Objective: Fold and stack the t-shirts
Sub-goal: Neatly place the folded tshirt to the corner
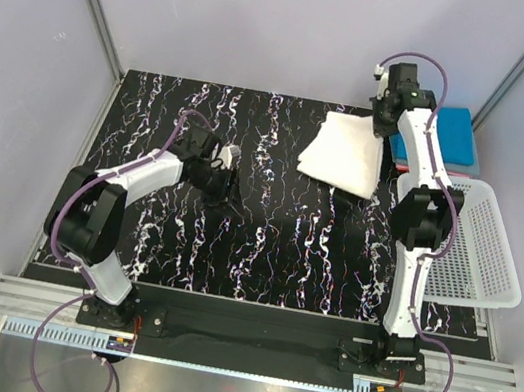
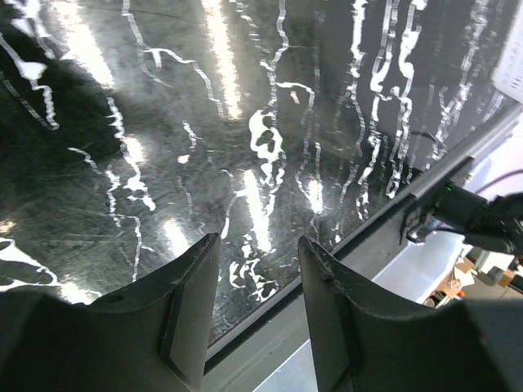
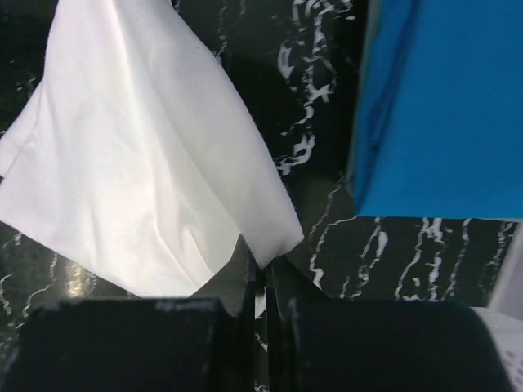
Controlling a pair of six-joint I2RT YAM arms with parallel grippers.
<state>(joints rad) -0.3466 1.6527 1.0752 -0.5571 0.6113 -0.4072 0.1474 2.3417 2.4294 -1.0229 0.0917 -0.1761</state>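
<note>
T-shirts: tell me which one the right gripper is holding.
The white t-shirt, pinched at a corner by the shut right gripper. The blue t-shirt lies folded to its right, with no gripper on it.

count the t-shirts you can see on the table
2 for certain: the white t-shirt far centre-right, its corner in the right gripper, and the blue t-shirt folded in the far right corner. A reddish sliver under it may be a third.
</note>
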